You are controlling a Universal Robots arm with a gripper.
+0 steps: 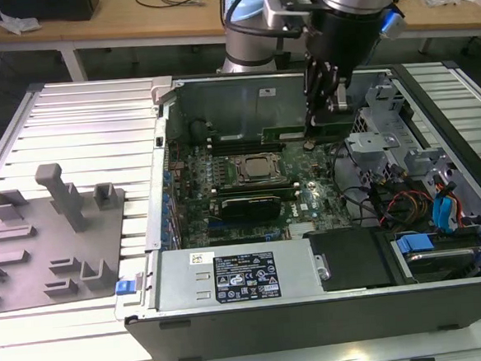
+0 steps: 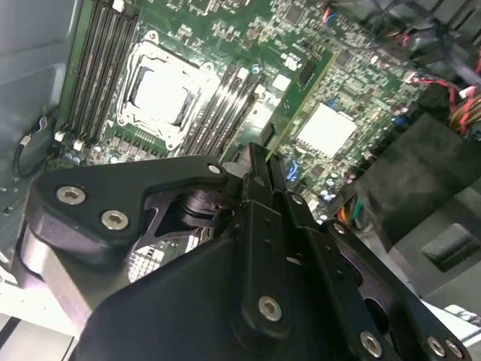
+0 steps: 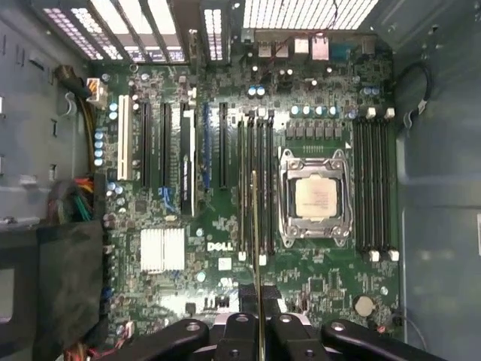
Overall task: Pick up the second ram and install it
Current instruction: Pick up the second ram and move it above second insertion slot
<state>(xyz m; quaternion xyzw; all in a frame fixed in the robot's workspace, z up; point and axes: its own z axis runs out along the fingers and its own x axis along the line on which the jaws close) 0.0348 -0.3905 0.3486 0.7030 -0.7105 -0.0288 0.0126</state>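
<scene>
Grip: my gripper (image 3: 258,304) is clamped on the ram (image 3: 255,226), which I hold edge-on above the board (image 3: 225,248), over the slots (image 3: 255,188) beside the socket (image 3: 314,197).
Doing it well: I judge I should keep the stick parallel to an open slot, ends level, and press straight.
First wrist view: shows stick-to-slot alignment.
Exterior view: shows my gripper's (image 1: 324,100) height inside the case (image 1: 315,307) and the tray (image 1: 47,244) well apart.

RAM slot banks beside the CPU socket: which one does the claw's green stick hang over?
The bank between CPU socket and expansion slots; the other bank borders the case wall.
</scene>
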